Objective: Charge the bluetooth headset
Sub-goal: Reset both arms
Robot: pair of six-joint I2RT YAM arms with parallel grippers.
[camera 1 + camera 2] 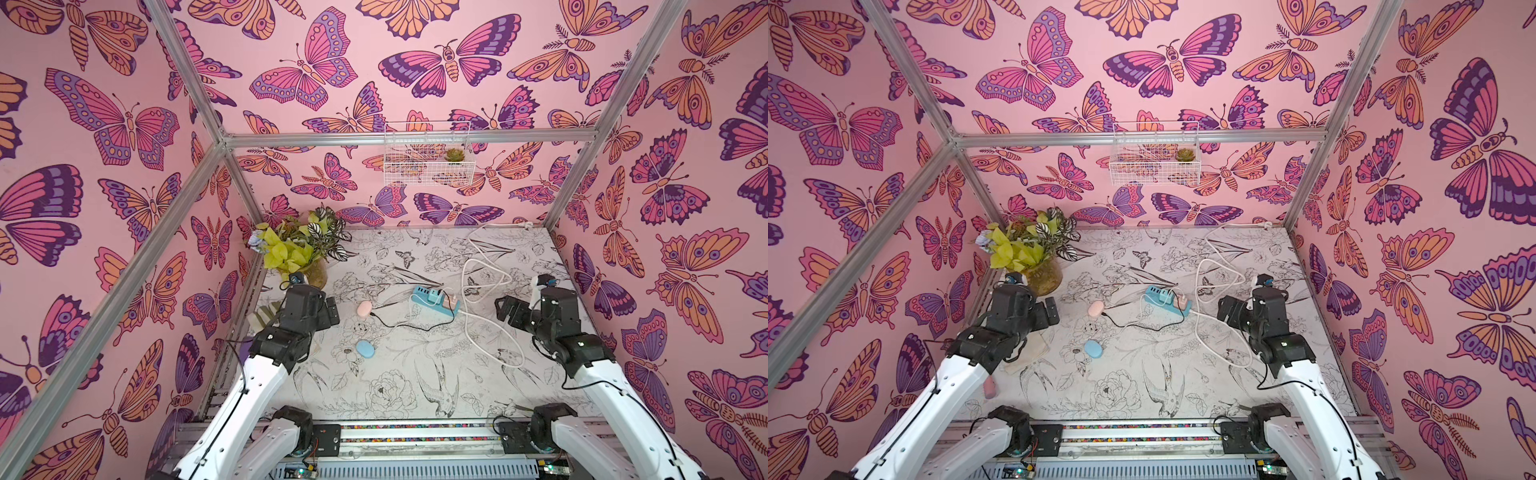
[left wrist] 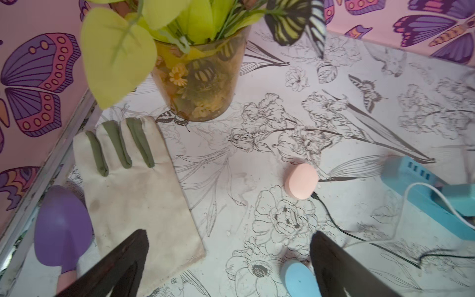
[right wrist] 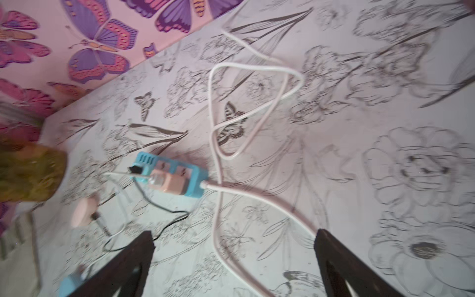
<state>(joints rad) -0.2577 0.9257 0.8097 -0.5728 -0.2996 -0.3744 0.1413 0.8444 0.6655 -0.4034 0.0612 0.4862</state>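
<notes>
The bluetooth headset is a pink oval case (image 1: pixel 364 308) (image 1: pixel 1096 308) (image 2: pixel 301 181) (image 3: pixel 82 212) lying mid-table. A thin black cable (image 1: pixel 399 326) (image 2: pixel 331 218) meets the case's edge and runs to the light-blue power strip (image 1: pixel 434 299) (image 1: pixel 1167 298) (image 3: pixel 174 177). A blue oval case (image 1: pixel 365 349) (image 2: pixel 299 279) lies nearer the front. My left gripper (image 1: pixel 330 311) (image 2: pixel 228 235) hovers open left of the pink case, holding nothing. My right gripper (image 1: pixel 509 309) (image 3: pixel 234 234) hangs open to the right of the strip, above the white cord, also holding nothing.
A glass vase of leaves (image 1: pixel 307 257) (image 2: pixel 200 82) stands at the back left. A beige glove (image 2: pixel 133 185) and a purple trowel (image 2: pixel 61 228) lie by the left wall. The strip's white cord (image 1: pixel 478 282) (image 3: pixel 218 128) loops across the right side. A wire basket (image 1: pixel 428 158) hangs on the back wall.
</notes>
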